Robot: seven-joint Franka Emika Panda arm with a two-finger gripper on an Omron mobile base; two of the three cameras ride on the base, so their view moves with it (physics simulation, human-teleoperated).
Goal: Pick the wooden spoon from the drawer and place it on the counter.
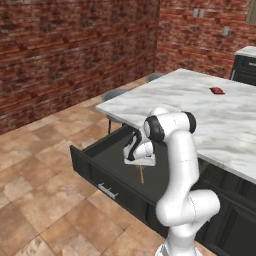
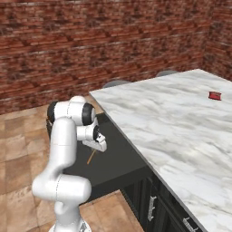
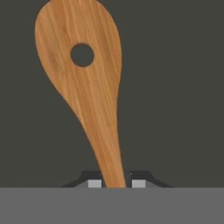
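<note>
The wooden spoon (image 3: pixel 89 92) is seen pinched at its handle between the two fingertips (image 3: pixel 95 183) of the gripper (image 3: pixel 113 183), its holed bowl standing out against the dark floor of the drawer (image 1: pixel 95 172). The drawer is pulled out from under the near left edge of the counter (image 1: pixel 200 107), with the gripper (image 1: pixel 141 165) lowered inside it. A small red object (image 1: pixel 217 91) is seen lying far off on the right of the counter.

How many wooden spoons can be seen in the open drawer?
1. The wooden spoon lies on the dark floor of the drawer, its handle between the fingertips of the gripper. The arm covers part of the drawer, so another could be hidden.
</note>
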